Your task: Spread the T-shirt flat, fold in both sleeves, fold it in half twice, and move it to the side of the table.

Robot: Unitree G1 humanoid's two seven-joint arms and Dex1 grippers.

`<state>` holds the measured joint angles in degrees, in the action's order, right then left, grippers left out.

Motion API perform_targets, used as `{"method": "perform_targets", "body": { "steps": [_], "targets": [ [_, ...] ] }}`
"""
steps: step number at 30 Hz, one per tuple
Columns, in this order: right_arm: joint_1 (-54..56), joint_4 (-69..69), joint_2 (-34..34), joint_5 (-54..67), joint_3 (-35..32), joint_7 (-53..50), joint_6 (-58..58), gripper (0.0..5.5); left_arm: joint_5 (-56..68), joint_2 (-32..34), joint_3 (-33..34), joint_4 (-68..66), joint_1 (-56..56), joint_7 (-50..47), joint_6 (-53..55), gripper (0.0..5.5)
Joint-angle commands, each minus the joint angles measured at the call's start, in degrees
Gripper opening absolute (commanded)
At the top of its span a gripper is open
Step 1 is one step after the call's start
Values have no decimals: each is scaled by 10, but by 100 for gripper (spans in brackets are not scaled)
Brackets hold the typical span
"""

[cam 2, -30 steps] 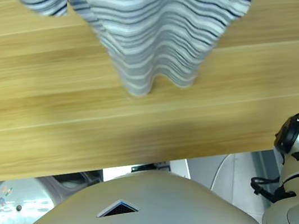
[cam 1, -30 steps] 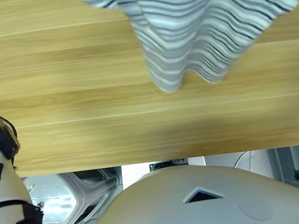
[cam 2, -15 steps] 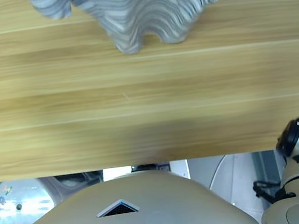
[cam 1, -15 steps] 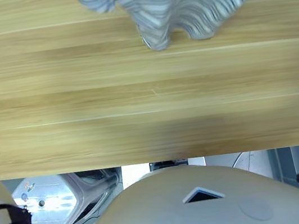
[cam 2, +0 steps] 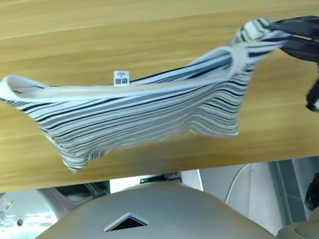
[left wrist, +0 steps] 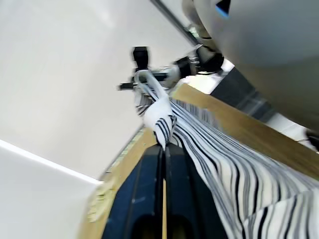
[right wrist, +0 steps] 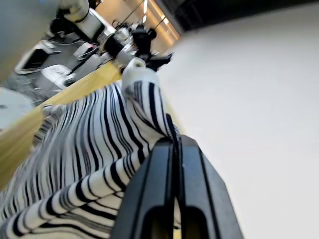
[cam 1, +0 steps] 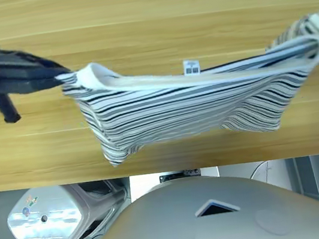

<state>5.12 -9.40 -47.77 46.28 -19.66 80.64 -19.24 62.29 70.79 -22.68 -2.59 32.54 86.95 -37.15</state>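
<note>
You have one striped T-shirt (cam 1: 193,105) lifted over the near part of the wooden surface (cam 1: 147,0). Its long axis runs from left to right, the white-banded edge on top with one small tag (cam 1: 191,66), the body hanging below. Two pincers grasp it: the left pincer (cam 1: 61,78) is clenched on its left end, the right pincer (cam 2: 271,30) on its right end.

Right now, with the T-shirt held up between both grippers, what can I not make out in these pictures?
Sleeves of the T-shirt: eye views, lost in its own hanging folds.
Print on the neck label: eye views, too small.
Whether the hem touches the table: eye views, seen from above.
How much cloth the left gripper and the right gripper pinch: wrist views, the closed fingers hide it.
</note>
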Motion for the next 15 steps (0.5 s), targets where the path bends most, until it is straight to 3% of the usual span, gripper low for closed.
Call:
{"method": "perform_targets", "body": {
  "steps": [1, 2, 3, 5, 6, 7, 8, 10, 12, 13, 15],
  "targets": [
    [238, 214, -7, -231, 126, -70, 20, 1, -233, -178, -72, -284, 254, 47, 135, 0],
    [313, 284, 2, -294, 152, -110, 19, 1, -292, -222, -82, -375, 319, 43, 147, 0],
    [455, 416, 21, -394, 190, -241, 36, 1, -366, -273, -92, -495, 416, -38, 165, 0],
    [751, 655, 48, -538, 243, -577, 114, 1, -495, -347, -100, -670, 632, -442, 238, 0],
    [849, 723, 51, -575, 253, -694, 143, 1, -530, -360, -95, -712, 710, -604, 270, 0],
    [927, 756, 41, -585, 245, -782, 156, 1, -534, -353, -69, -731, 781, -730, 291, 0],
    [988, 764, 25, -597, 238, -843, 139, 1, -507, -341, -22, -737, 844, -798, 287, 0],
    [1041, 751, 4, -604, 226, -865, 84, 1, -495, -326, 27, -730, 913, -853, 226, 0],
    [1012, 714, -4, -602, 221, -802, 20, 1, -540, -325, 12, -709, 909, -849, 136, 0],
    [941, 683, -10, -602, 224, -754, -16, 1, -577, -324, -15, -690, 848, -811, 81, 0],
    [744, 625, -22, -591, 238, -635, -79, 1, -574, -330, -35, -646, 651, -642, -24, 0]
  ]
}}
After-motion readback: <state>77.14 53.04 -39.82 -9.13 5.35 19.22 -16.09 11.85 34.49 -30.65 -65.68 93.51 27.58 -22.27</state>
